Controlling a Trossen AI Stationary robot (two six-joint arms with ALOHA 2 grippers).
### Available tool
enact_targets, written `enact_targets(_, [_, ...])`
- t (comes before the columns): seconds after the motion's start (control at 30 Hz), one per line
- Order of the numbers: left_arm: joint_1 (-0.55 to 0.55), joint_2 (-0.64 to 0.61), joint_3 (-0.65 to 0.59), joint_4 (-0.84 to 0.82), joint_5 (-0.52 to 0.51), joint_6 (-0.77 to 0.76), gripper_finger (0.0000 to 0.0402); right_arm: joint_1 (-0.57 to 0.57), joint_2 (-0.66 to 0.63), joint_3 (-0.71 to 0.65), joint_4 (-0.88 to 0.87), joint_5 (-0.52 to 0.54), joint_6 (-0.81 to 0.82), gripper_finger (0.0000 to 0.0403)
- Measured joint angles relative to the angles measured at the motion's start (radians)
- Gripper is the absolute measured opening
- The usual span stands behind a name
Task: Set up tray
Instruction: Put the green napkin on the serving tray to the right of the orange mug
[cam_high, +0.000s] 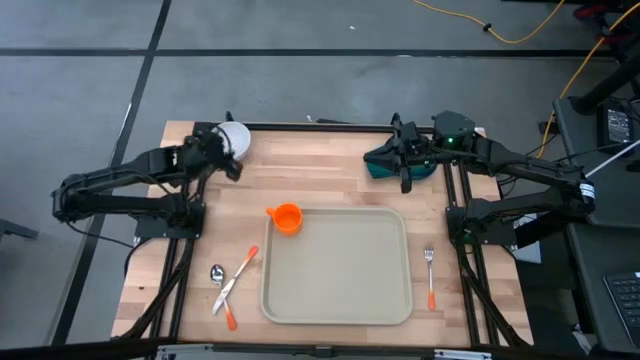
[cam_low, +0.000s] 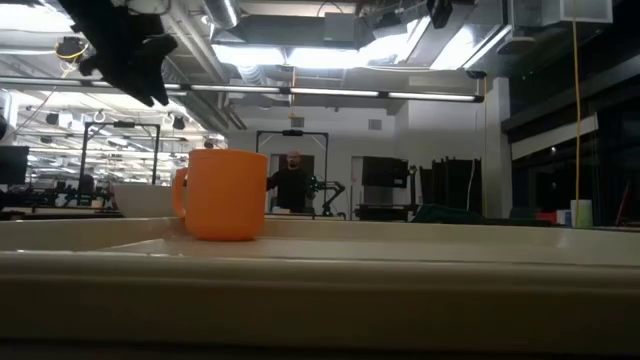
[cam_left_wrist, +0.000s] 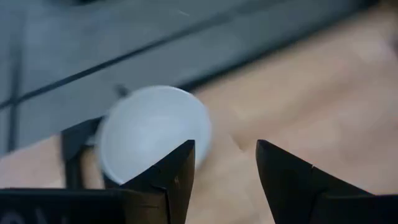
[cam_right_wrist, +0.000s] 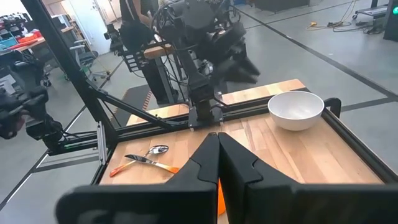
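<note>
The beige tray (cam_high: 337, 300) lies in the middle of the table. An orange cup (cam_high: 287, 217) stands upright in its far left corner, also seen in the low view (cam_low: 225, 193). A white bowl (cam_high: 236, 137) rests on the table's far left corner. My left gripper (cam_high: 228, 168) hangs open just near of the bowl (cam_left_wrist: 149, 134), with nothing between its fingers (cam_left_wrist: 224, 146). My right gripper (cam_high: 405, 183) is shut and raised at the far right, over a dark teal cloth (cam_high: 380, 165). Its shut fingers (cam_right_wrist: 217, 155) hold nothing.
A spoon (cam_high: 217, 272) and an orange-handled knife (cam_high: 236, 285) lie left of the tray. An orange-handled fork (cam_high: 430, 275) lies to its right. Dark frame rails (cam_high: 300, 127) run along the table's edges. A person stands in the room beyond (cam_low: 293, 180).
</note>
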Motion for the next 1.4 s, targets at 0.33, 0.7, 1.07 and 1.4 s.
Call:
enact_targets(0.33, [0.246, 0.094, 0.012, -0.042, 0.086, -0.205, 0.0171, 0.0, 0.0, 0.0, 0.0, 0.0, 0.0, 0.0006])
enact_targets(0.7, [0.53, 0.238, 0.205, -0.042, 0.139, -0.101, 0.0171, 0.0, 0.0, 0.0, 0.0, 0.012, 0.002, 0.0006])
enact_targets(1.07, [0.752, 0.304, 0.266, -0.046, 0.412, -0.071, 0.0173, 0.0, 0.0, 0.0, -0.047, 0.064, 0.003, 0.0006])
enact_targets(1.4, [0.752, 0.35, 0.266, -0.134, 0.429, 0.001, 0.0245, -0.001, 0.0, 0.0, -0.047, 0.065, -0.023, 0.0006])
